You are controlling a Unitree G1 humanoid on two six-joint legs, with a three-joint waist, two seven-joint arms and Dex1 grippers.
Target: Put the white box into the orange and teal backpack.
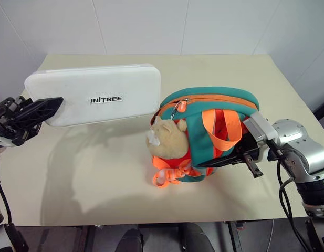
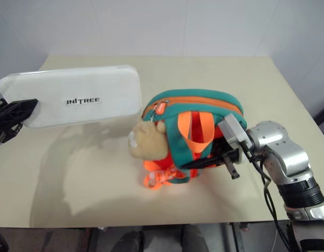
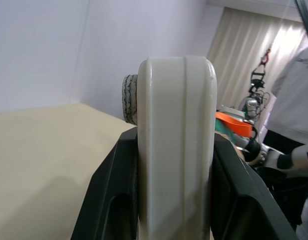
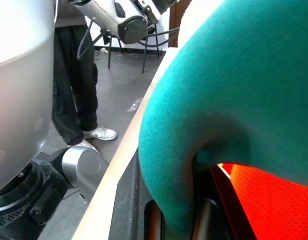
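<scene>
My left hand (image 1: pixel 38 113) clamps one end of the smooth, round-cornered white box (image 1: pixel 96 94), holding it on edge above the matte beige surface (image 1: pixel 98 173), just beside the orange and teal backpack (image 1: pixel 209 134). My right hand (image 1: pixel 240 156) is closed on the backpack's soft teal fabric; the pack stands on the surface, fuzzy tan plush charm (image 1: pixel 167 139) in front.
</scene>
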